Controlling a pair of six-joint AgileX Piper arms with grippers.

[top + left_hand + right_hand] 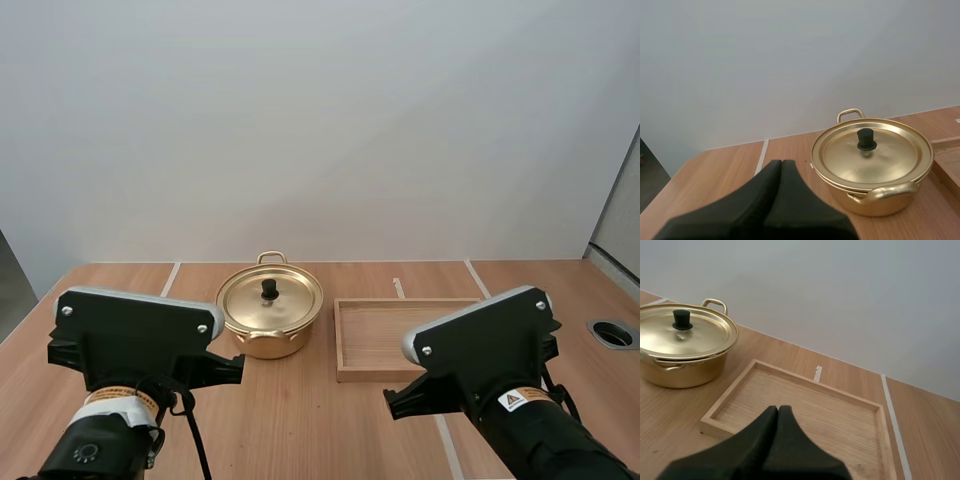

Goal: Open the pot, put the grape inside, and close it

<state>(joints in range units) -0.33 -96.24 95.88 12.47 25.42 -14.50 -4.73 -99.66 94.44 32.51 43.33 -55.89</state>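
Wooden tabletop (300, 430) is being shared by a gold pot (268, 335) and a wooden tray (345, 345), the tray lying at 3 o'clock of the pot, just beside it. All of the task is being judged as done. The lid (285, 300) is sitting squarely on the pot with its black knob (269, 288) standing untouched at the centre, so opening, loading the grape and closing are all being counted as done.

The left gripper (781, 167) is being held fully closed, its two fingers lying together as one dark wedge. Nothing is being gripped or touched by it, and the pot is being seen at about 3 o'clock from its tip, near but apart. The right gripper (778, 411) is likewise being held closed on nothing. It is being pointed toward the tray at 12 o'clock, with the pot at about 10 o'clock. No grape is being carried by either gripper.
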